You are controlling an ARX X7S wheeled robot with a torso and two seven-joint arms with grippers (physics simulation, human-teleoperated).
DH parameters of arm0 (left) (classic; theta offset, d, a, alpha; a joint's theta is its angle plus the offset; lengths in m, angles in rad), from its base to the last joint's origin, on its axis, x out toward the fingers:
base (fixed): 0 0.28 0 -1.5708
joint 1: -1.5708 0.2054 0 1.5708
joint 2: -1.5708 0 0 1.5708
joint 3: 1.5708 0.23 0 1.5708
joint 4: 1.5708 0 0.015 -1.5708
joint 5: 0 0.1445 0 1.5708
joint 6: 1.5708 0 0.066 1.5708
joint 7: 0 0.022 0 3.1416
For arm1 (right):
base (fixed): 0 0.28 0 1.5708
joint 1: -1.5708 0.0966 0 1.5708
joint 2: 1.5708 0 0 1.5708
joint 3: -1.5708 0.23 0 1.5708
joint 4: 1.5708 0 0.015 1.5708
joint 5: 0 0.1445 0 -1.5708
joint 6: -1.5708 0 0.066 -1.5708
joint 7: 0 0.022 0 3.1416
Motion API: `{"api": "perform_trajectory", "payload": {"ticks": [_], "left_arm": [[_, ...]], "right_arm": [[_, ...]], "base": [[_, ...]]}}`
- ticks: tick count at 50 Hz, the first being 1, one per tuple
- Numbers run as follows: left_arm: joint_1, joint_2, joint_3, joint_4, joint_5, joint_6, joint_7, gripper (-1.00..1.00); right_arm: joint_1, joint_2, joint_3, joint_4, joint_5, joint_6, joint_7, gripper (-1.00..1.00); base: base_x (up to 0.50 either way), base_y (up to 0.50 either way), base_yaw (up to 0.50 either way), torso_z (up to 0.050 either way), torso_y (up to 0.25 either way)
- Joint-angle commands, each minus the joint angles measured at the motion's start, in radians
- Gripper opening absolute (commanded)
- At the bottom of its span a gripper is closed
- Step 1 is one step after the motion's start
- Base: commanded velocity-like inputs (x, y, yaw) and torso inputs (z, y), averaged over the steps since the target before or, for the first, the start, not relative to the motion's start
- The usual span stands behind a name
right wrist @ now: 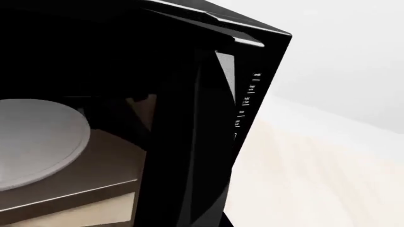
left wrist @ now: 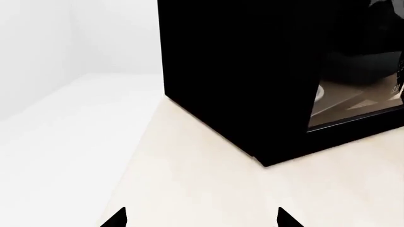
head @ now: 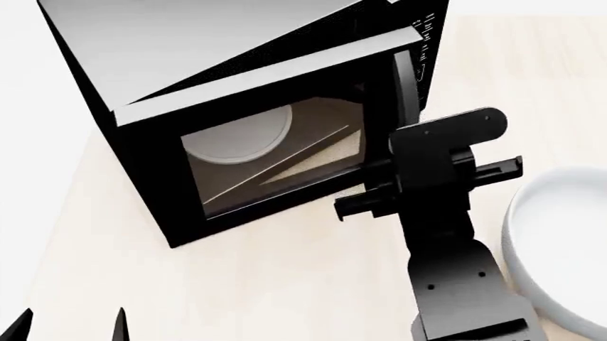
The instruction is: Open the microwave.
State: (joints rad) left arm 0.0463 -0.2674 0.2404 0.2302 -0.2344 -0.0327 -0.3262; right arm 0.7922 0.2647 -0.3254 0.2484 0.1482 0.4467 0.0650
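Note:
The microwave (head: pixel 142 42) is a black box with a grey top at the back left of the table. Its white turntable (head: pixel 237 138) shows through the glass door (head: pixel 275 153). My right gripper (head: pixel 374 192) is up against the door's right edge, beside the button panel (head: pixel 427 35). In the right wrist view the door (right wrist: pixel 177 142) fills the middle of the frame and hides the jaws, next to the panel (right wrist: pixel 246 101) and turntable (right wrist: pixel 31 137). The door edge looks slightly ajar there. My left gripper (left wrist: pixel 202 222) stands open, low over the table, short of the microwave's (left wrist: pixel 233 71) left front corner.
A white bowl (head: pixel 559 241) sits on the light wooden table (head: pixel 284 284) to the right of my right arm. The table's left edge (left wrist: pixel 136 142) runs close to the microwave's left side, with white floor beyond.

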Motion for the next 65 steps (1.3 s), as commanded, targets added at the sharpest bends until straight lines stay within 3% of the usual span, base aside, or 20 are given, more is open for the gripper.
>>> {"api": "perform_trajectory", "payload": {"ticks": [1,38,65], "left_arm": [[0.001,-0.003,0.004,0.002,0.000,0.003,-0.006,1.00],[0.000,-0.016,0.015,0.000,-0.008,0.008,-0.017,1.00],[-0.001,-0.022,0.028,0.001,-0.007,0.010,-0.028,1.00]], "right_arm": [[-0.103,0.001,-0.028,-0.167,0.117,0.038,-0.015,-1.00],[-0.414,0.083,-0.040,-0.582,0.154,0.033,0.051,-1.00],[-0.629,0.104,-0.024,-0.701,0.175,-0.125,0.071,-1.00]], "base": [[0.00,0.00,0.00,0.000,0.000],[0.00,0.00,0.00,0.000,0.000],[0.00,0.00,0.00,0.000,0.000]]}}
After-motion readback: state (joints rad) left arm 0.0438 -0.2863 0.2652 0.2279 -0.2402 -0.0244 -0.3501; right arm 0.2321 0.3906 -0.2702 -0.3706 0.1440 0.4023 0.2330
